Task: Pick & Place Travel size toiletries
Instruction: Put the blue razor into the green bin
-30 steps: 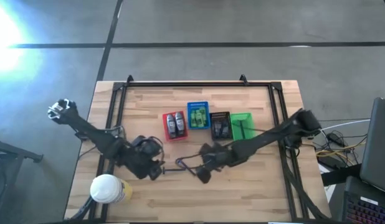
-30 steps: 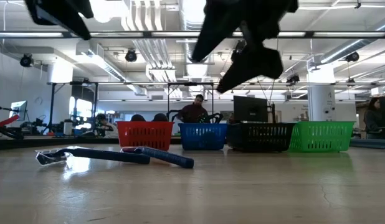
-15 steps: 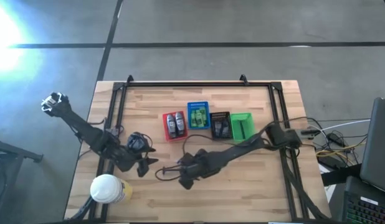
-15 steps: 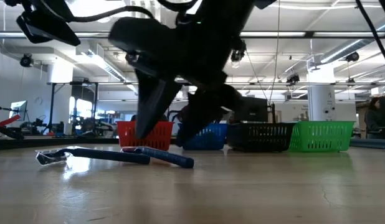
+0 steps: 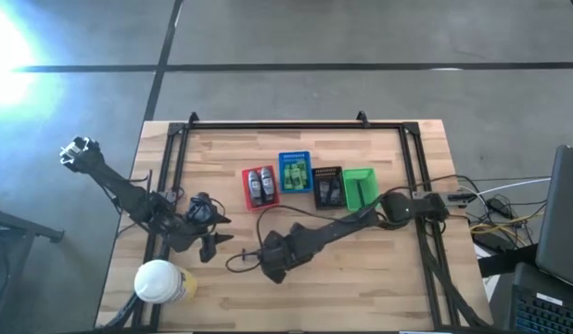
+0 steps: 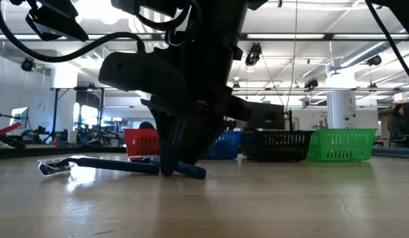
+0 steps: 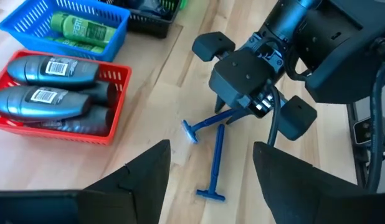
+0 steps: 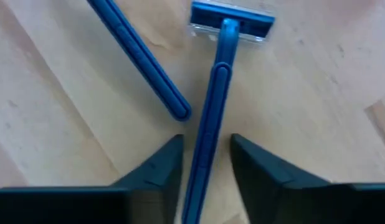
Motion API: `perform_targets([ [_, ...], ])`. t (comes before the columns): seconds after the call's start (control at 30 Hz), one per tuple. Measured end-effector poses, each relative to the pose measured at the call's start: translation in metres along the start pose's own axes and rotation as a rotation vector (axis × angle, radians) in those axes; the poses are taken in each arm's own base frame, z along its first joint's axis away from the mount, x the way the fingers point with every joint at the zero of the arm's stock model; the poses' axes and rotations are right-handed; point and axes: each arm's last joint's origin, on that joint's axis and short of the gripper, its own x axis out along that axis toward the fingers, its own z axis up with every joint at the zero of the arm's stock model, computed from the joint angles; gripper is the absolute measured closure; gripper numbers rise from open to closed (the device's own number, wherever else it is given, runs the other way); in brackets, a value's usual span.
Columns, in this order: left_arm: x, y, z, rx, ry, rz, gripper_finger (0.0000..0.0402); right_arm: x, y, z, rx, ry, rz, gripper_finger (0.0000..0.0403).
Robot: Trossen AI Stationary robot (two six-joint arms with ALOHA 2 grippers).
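The step in hand looks like the pick of a razor. The right gripper (image 8: 204, 163) is low over the tabletop (image 5: 379, 288), toward the middle of its near edge, its jaws slightly parted and straddling the handle of one blue razor (image 8: 212, 93) (not yet clamped, as far as the wrist view shows). A second blue razor (image 8: 137, 57) lies just beside it, its handle end nearly touching the first, the two forming a shallow V. The next move, I judge, calls for closing squarely on the straddled handle, lifting, and carrying it to a basket without dragging the neighbour along.

The left gripper (image 7: 208, 171) waits nearer the left edge, jaws apart and empty. Along the middle of the tabletop sits a row: red basket (image 5: 245, 190) with grey bottles (image 7: 52, 71), blue basket (image 5: 281, 160) with green bottles (image 7: 86, 28), black basket (image 5: 316, 186), green basket (image 5: 361, 190). A white-lidded container (image 5: 159, 281) stands at the near left corner.
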Motion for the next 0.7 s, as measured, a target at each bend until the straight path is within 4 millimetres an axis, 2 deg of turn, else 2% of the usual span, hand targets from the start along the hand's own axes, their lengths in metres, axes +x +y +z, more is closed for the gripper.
perform_targets([
  [0.17,0.000,0.000,0.000,0.027,0.000,0.001,0.0168,-0.008,-0.004,0.004,-0.004,0.006,-0.042,0.0375],
  [0.33,-0.004,0.001,0.002,0.048,-0.013,-0.008,0.0168,-0.030,-0.016,0.005,0.027,0.047,-0.113,0.0377],
  [0.43,-0.008,0.004,0.004,0.044,-0.043,-0.001,0.0168,-0.062,-0.023,0.004,0.108,0.036,-0.124,0.0378],
  [0.53,-0.013,0.008,0.007,0.036,-0.086,0.015,0.0168,-0.103,-0.038,-0.003,0.231,0.001,-0.165,0.0379],
  [0.6,-0.017,0.011,0.009,0.021,-0.119,0.033,0.0168,-0.130,-0.054,-0.009,0.344,-0.017,-0.204,0.0380],
  [0.7,-0.021,0.016,0.013,-0.002,-0.154,0.050,0.0168,-0.160,-0.091,-0.024,0.508,-0.015,-0.287,0.0380],
])
